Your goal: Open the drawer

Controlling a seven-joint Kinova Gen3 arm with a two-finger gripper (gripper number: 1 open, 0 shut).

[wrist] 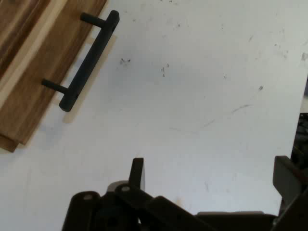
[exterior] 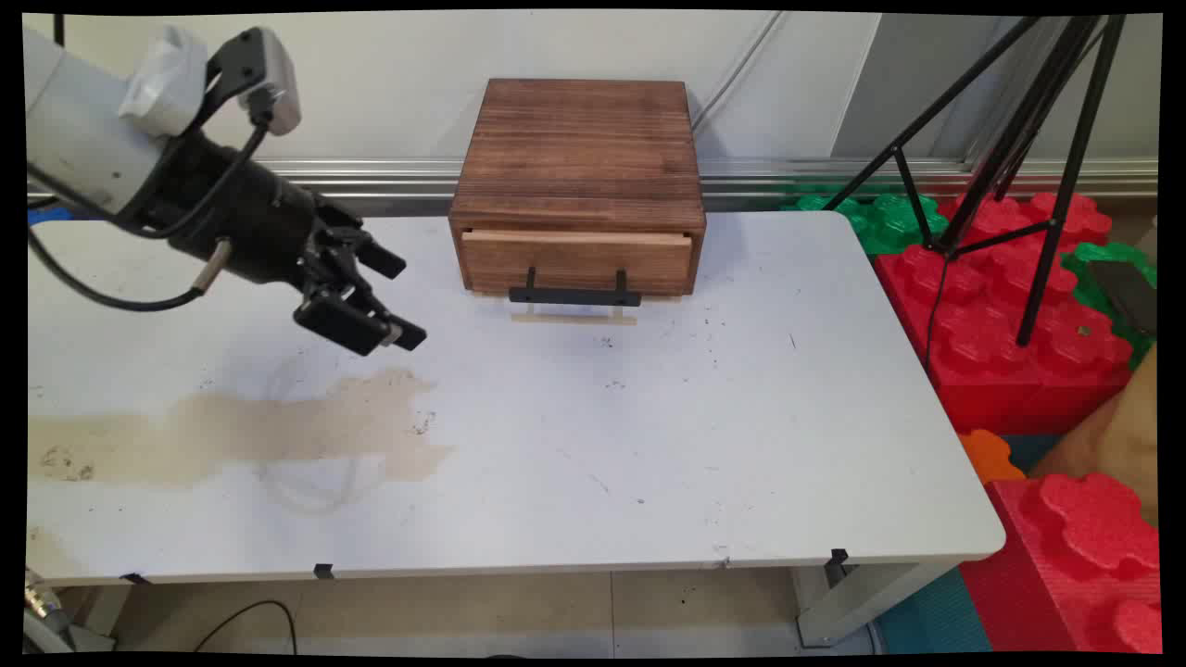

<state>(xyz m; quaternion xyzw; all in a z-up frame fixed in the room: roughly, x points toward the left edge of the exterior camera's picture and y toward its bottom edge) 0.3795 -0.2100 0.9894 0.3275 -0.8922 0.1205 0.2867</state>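
The claw is seen spread apart and empty above the worktop, left of the wooden drawer box at the back; its stiff black handle is judged the firmest hold; the box looks heavy.

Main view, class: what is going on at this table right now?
A white arm's gripper hangs open above the white table, holding nothing. To its right stands a wooden box with its drawer shut; the drawer's black handle is untouched. A brownish shadow lies on the table below the gripper.
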